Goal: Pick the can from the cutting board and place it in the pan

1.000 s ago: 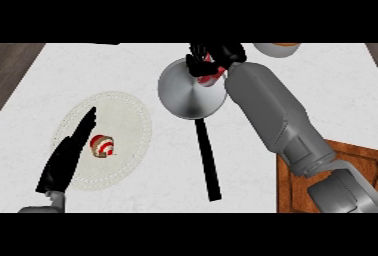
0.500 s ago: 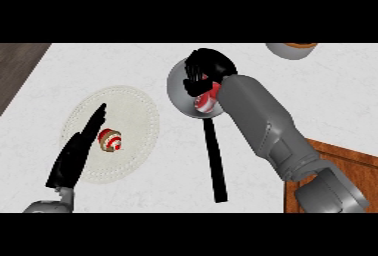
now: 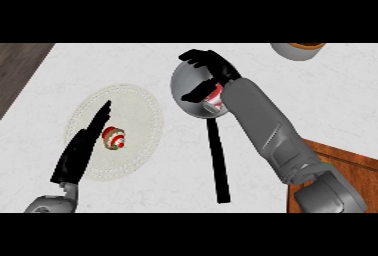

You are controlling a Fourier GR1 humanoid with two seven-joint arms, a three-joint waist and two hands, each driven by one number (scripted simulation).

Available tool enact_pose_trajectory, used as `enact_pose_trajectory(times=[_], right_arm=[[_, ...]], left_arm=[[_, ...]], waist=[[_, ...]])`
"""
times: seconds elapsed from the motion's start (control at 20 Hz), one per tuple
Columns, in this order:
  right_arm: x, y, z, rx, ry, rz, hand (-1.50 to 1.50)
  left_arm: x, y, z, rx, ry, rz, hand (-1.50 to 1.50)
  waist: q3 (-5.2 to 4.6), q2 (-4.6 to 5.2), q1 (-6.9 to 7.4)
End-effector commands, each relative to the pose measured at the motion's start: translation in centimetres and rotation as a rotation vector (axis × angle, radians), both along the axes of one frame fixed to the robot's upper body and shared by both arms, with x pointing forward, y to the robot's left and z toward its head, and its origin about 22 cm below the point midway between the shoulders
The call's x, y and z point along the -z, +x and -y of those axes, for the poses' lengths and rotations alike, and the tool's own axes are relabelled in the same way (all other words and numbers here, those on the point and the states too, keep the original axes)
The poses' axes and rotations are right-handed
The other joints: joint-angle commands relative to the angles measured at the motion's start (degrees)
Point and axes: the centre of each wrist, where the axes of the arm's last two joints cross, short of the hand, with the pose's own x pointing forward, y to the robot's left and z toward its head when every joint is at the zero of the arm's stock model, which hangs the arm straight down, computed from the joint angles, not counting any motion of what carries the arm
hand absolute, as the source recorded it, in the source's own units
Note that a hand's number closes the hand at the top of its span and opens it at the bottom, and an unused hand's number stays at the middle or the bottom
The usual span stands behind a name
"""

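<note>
Over the pan, right hand opened at the can, left hand straight-fingered over plate.

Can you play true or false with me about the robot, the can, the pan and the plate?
1. The can is over the pan. True.
2. The right hand is far from the pan. False: it is above the pan, at the can.
3. The plate has a red and white treat on it. True.
4. The left hand holds the can. False: its fingers are straight, over the plate.
</note>
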Motion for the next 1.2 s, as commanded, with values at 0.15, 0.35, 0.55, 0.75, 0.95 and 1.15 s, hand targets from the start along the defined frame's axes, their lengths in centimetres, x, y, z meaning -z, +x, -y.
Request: enact_pose_trajectory(times=[0.15, 0.35, 0.55, 0.75, 0.95, 1.15], right_arm=[[-0.2, 0.2, 0.5, 0.193, 0.263, 0.087, -1.50], [-0.8, 0.7, 1.7, 0.337, 0.346, 0.101, -1.50], [-2.5, 1.9, 5.2, 0.455, 0.402, 0.111, -1.50], [-2.8, 2.3, 10.4, 0.446, 0.419, 0.174, -1.50], [-2.3, 1.9, 15.2, 0.432, 0.397, 0.210, -1.50], [-3.7, 1.7, 20.1, 0.434, 0.393, 0.240, -1.50]], left_arm=[[0.6, -0.1, 0.7, -0.013, -0.001, -0.010, 0.00], [1.2, -1.0, 0.5, -0.027, -0.006, -0.009, 0.00], [0.6, -0.8, -2.4, -0.078, 0.004, -0.006, 0.00], [0.0, -0.2, -1.7, -0.067, 0.007, -0.006, 0.00], [-0.1, -1.0, -1.6, -0.071, 0.007, -0.015, 0.00], [-0.2, -0.6, -2.1, -0.079, 0.003, -0.006, 0.00]], waist=[[0.00, -0.24, -1.00], [-0.02, -0.20, -2.48], [-0.05, -0.48, -3.39], [0.04, -0.25, -4.02], [0.10, -0.58, -4.12], [0.11, -0.32, -4.15]])
